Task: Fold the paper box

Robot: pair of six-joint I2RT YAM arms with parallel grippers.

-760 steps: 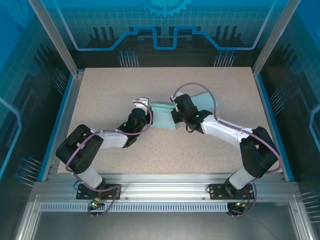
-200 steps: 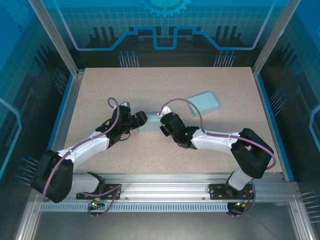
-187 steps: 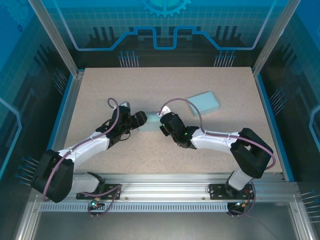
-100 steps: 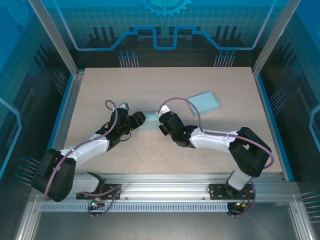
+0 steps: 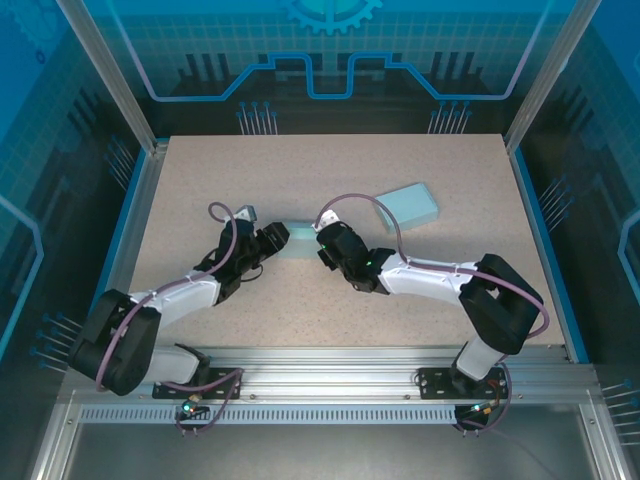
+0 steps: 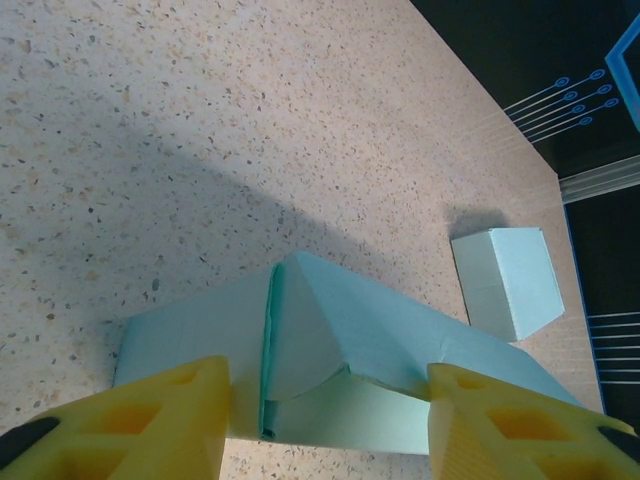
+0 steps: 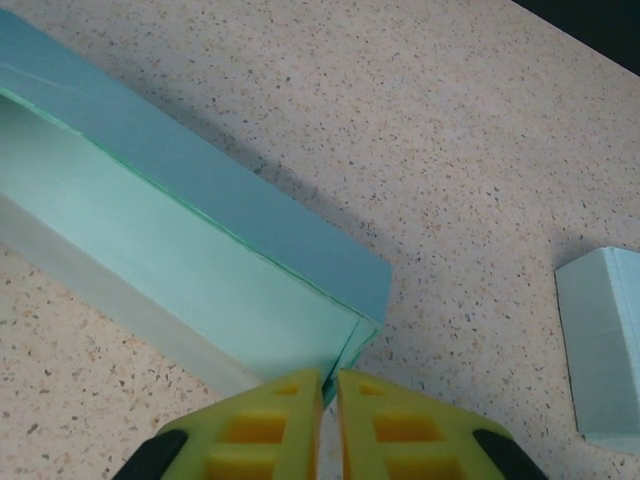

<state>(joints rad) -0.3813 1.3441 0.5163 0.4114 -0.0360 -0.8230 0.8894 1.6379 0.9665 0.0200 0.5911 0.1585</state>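
Overhead view: the paper box (image 5: pixel 298 240), pale teal and part-folded, lies at the middle of the tabletop (image 5: pixel 250 170), with both arms meeting over it. The left hand (image 5: pixel 274 240) covers its left end and the right hand (image 5: pixel 325 244) its right end, so you see little more than a short strip of paper between them. A second, closed teal box (image 5: pixel 408 205) lies well apart, toward the far right.

Left wrist view: the left hand's yellow fingers (image 6: pixel 130 415) stand wide apart, one on each side of the box's left end. One end shows a triangular folded flap. The fingers are cut off by the lower edge, and you cannot tell whether their tips touch the paper.

Right wrist view: the right hand's fingers (image 7: pixel 255 425) are almost together, with a thin slit between them, at the corner of the box's end. You cannot tell whether the paper edge is nipped in that slit. The second box is cut off at the right edge.
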